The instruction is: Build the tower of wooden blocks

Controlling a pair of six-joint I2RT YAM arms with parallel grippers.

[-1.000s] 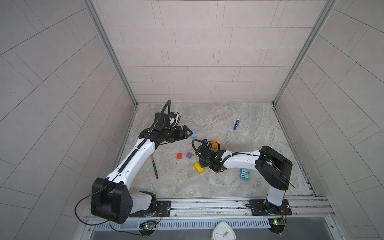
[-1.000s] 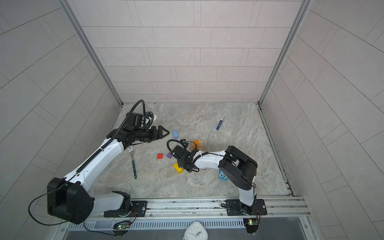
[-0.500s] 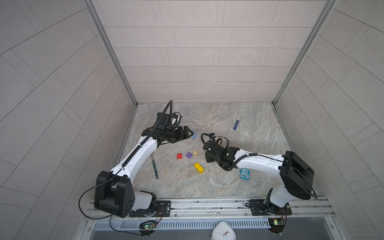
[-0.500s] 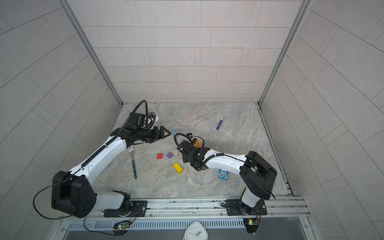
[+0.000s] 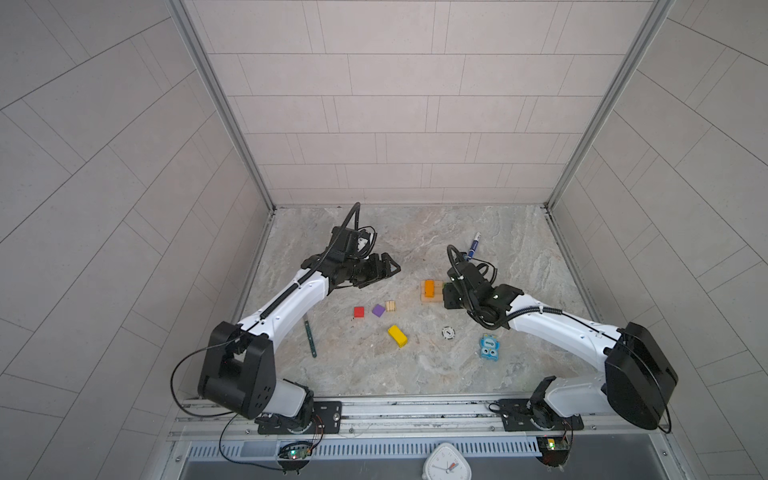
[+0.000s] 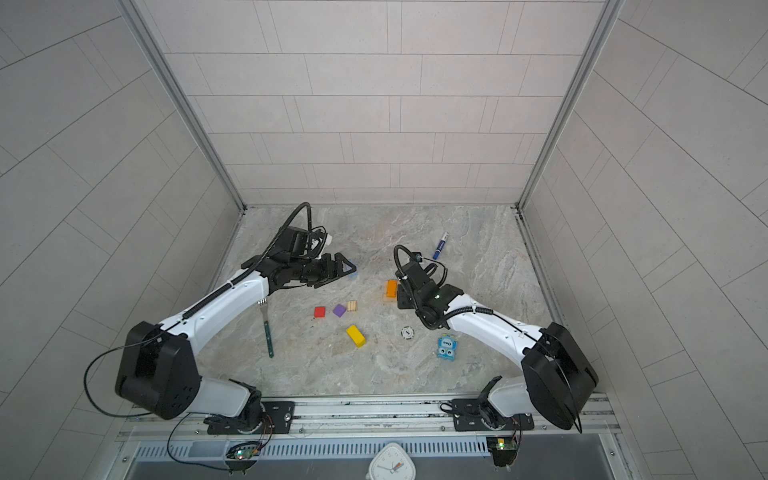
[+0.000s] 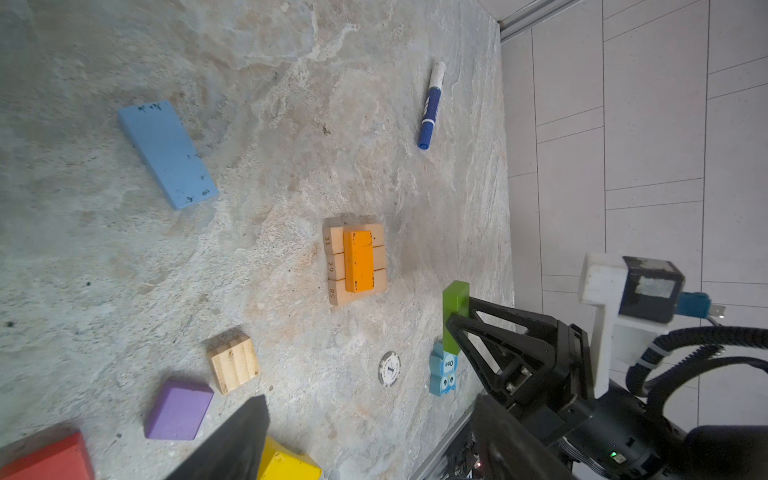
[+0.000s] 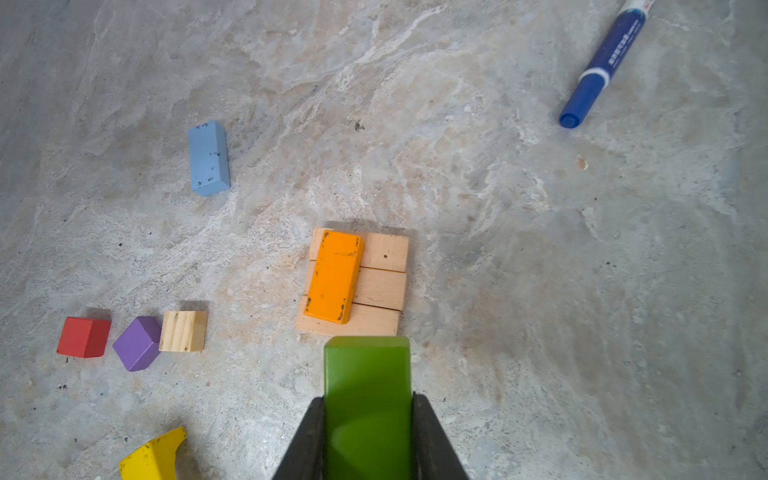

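Movement over the last second belongs mostly to the right arm. It was stretched across to the left, low beside the yellow oblong wooden bar (image 5: 397, 336). It has now drawn back, so the right gripper (image 8: 368, 403) sits just right of the tower (image 5: 428, 294) in both top views, clenched on the green oblong wooden bar (image 8: 368, 370). The left gripper (image 5: 384, 274) has barely shifted. It hangs released and empty at the far left, by the pale blue oblong wooden bar (image 7: 166, 153).

I judge that the pick is done and the placing comes next, with the green piece going beside the orange one.

So far the tower is low. Three plain tan wooden bars (image 8: 384, 286) lie touching side by side as a square base on the stone-patterned surface (image 5: 519, 249), right of centre. One orange oblong wooden bar (image 8: 334, 276) lies across them toward the left side, slightly skewed, its paint chipped at the corners. Bare tan top shows to its right.

Well apart to the left, the red wooden cube (image 8: 83, 336), purple wooden cube (image 8: 137, 343) and striped natural wooden cube (image 8: 183, 331) sit in a row.
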